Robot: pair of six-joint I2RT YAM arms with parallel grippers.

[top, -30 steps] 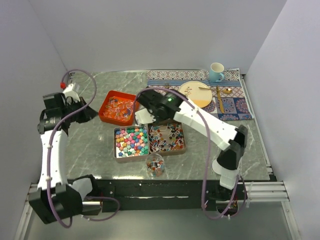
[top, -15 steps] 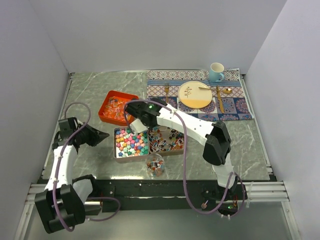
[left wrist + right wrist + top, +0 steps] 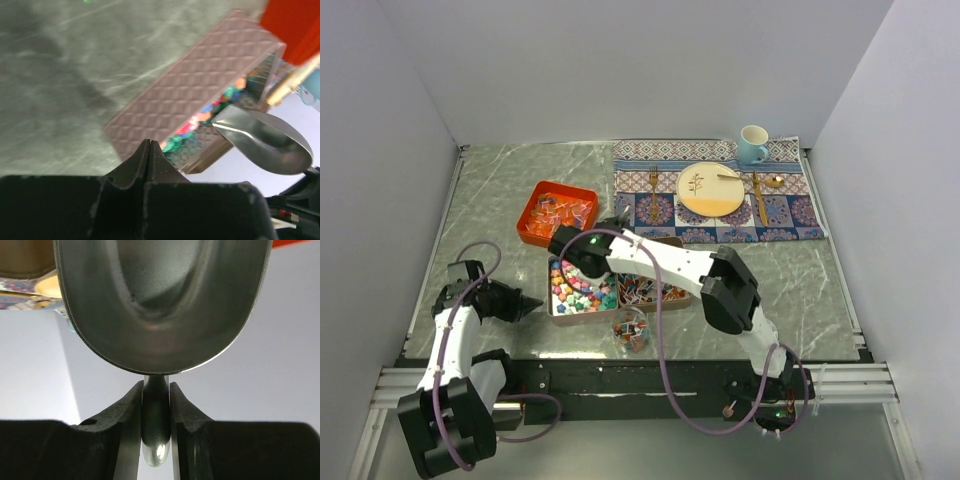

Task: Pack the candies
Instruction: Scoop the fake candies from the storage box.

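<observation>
Chunky coloured candies (image 3: 584,286) fill the left tin (image 3: 552,312). Slim wrapped candies (image 3: 655,288) fill the right tin beside it. More wrapped pieces lie in an orange tray (image 3: 557,214), and a few sit in a small glass jar (image 3: 631,330). My right gripper (image 3: 569,259) reaches across to the far side of the tins, about where they meet. It is shut (image 3: 156,388) on the handle of a metal scoop (image 3: 160,300), whose bowl looks empty. My left gripper (image 3: 527,302) is shut and empty (image 3: 150,145), low on the table just left of the tin wall (image 3: 195,100). The scoop also shows in the left wrist view (image 3: 265,142).
A patterned placemat (image 3: 790,215) at the back right carries a plate (image 3: 710,189), a mug (image 3: 752,144), a fork (image 3: 653,184) and a spoon (image 3: 760,196). White walls close in the left, back and right. My right arm (image 3: 660,262) spans both tins.
My left arm has dropped and drawn in toward the near left, its gripper now low beside the tin. My right gripper has swung left with the scoop, from behind the right tin to the far side of the tins, about where they meet.
</observation>
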